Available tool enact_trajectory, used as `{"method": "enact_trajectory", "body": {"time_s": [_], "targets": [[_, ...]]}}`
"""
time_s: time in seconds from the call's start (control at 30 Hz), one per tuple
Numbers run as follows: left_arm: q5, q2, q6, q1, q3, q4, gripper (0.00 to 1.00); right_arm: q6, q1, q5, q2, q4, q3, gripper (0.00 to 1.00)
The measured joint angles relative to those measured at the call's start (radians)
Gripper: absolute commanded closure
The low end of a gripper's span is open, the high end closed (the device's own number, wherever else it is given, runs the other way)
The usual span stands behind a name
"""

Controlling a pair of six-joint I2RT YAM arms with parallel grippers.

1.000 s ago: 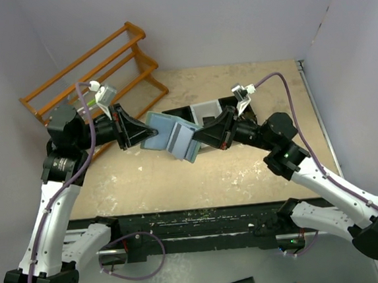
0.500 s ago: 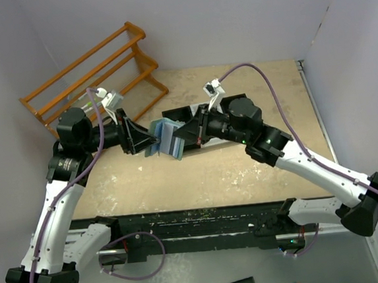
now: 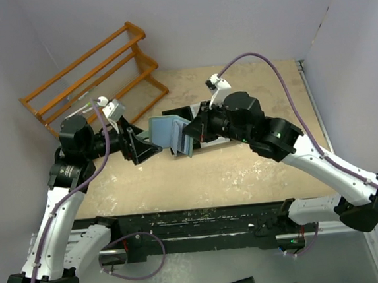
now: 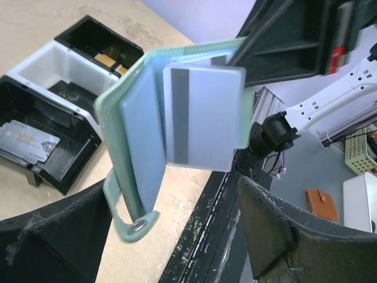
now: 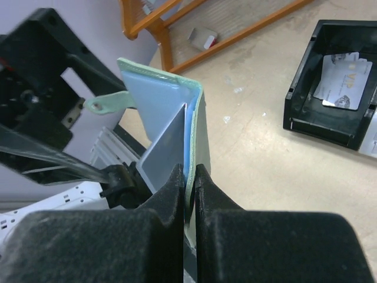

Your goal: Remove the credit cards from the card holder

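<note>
The teal-green card holder [image 3: 167,133] hangs open above the table, light blue inside, its snap tab [image 4: 136,225] dangling. My right gripper [image 5: 188,177] is shut on one flap's edge [image 5: 194,127]. A grey credit card [image 4: 206,118] with a dark stripe sticks partway out of a slot, also seen edge-on as the card [image 5: 164,150] in the right wrist view. My left gripper [image 4: 177,194] stands open just short of the holder, touching nothing, its fingers [image 3: 143,145] to the holder's left.
A black-and-white compartment bin [image 4: 35,100] sits on the table behind the holder, with printed cards [image 5: 341,76] lying in a black compartment. An orange wooden rack [image 3: 90,70] stands at the back left. The table's black front rail [image 3: 202,220] runs below.
My left gripper has opened and let go of the holder. The right gripper closed on the holder's flap and now holds it alone.
</note>
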Motion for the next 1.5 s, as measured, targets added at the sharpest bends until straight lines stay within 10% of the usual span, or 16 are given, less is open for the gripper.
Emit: {"method": "enact_trajectory", "body": {"time_s": [0.7, 1.13, 1.5], "targets": [[0.076, -0.061, 0.034, 0.0, -0.108, 0.051, 0.2, -0.053, 0.249, 0.465, 0.283, -0.477, 0.436, 1.0], [0.009, -0.019, 0.063, 0.0, -0.108, 0.017, 0.13, -0.142, 0.25, 0.172, 0.009, -0.261, 0.234, 1.0], [0.253, -0.055, -0.189, 0.0, -0.138, 0.23, 0.05, -0.211, 0.24, -0.002, -0.07, -0.146, 0.185, 1.0]]}}
